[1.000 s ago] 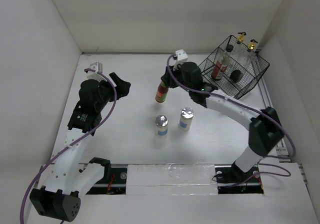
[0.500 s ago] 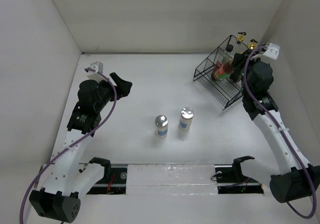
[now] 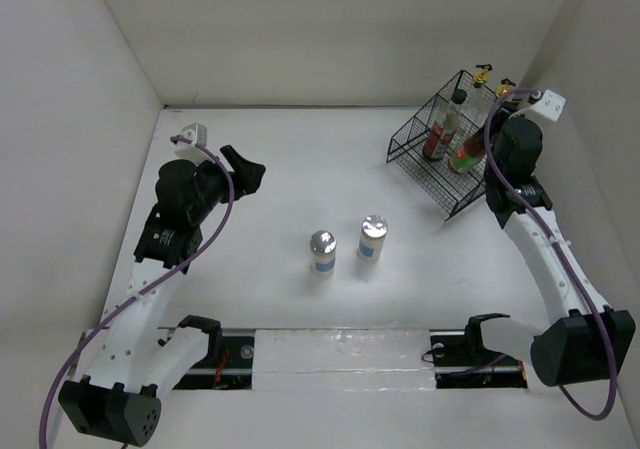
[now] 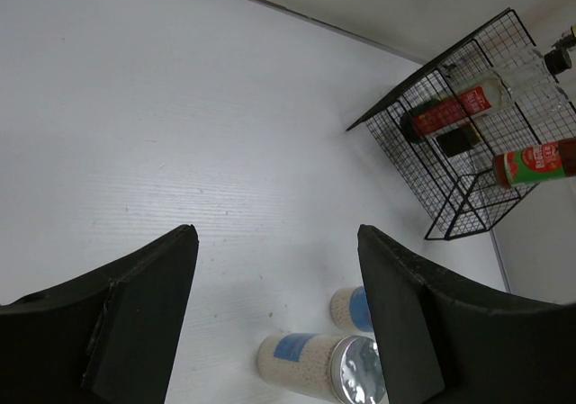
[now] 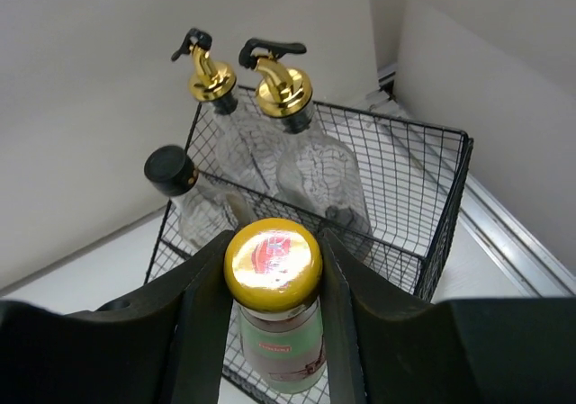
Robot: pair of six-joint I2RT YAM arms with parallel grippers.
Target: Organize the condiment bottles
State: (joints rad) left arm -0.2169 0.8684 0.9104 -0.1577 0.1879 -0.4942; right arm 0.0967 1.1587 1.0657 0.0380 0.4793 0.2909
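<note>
My right gripper (image 5: 273, 253) is shut on the yellow cap of the red-labelled sauce bottle (image 5: 274, 341), which hangs over the black wire basket (image 5: 432, 136); seen from above, the bottle (image 3: 464, 156) tilts at the basket's near right side. In the basket stand two gold-spouted glass cruets (image 5: 209, 76) (image 5: 284, 87) and a black-capped bottle with a red label (image 3: 437, 139). Two silver-topped, blue-labelled shakers (image 3: 322, 252) (image 3: 372, 237) stand side by side mid-table. My left gripper (image 3: 250, 171) hovers open at the left, far from them, with nothing between its fingers.
The basket (image 3: 412, 141) sits tilted in the back right corner against the white walls. A metal rail (image 3: 340, 349) runs along the table's near edge between the arm bases.
My right arm carried the sauce bottle from the table's middle over to the basket at the back right. The left arm and both shakers stayed put.
</note>
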